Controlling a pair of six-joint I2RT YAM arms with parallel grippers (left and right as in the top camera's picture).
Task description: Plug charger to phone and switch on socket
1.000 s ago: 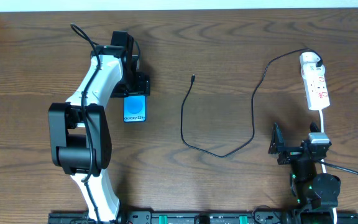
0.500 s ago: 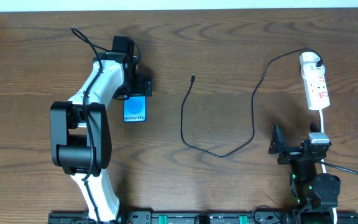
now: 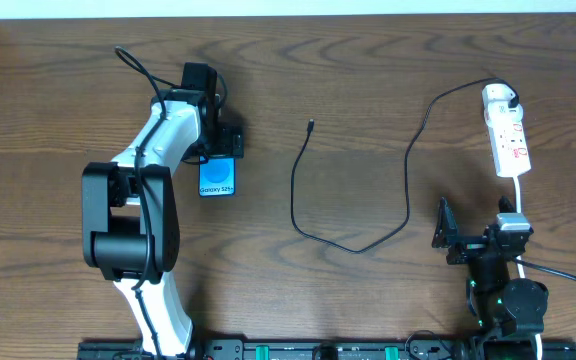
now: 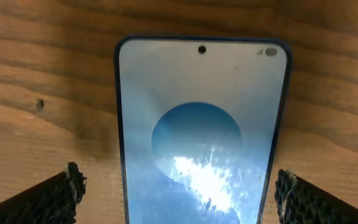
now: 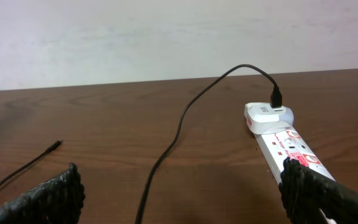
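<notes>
so the phone (image 4: 201, 137) lies flat on the tabletop (image 4: 36, 74), screen up and lit. left tool (image 4: 179, 190) sits over one short end of it, spread wide, fingers (image 4: 61, 196) just off each long edge, not gripping. charger (image 3: 298, 190) tip lies loose well off the phone's right side, socket (image 3: 508, 135) way further out that way, right tool (image 5: 182, 190) near it, also wide and empty
</notes>
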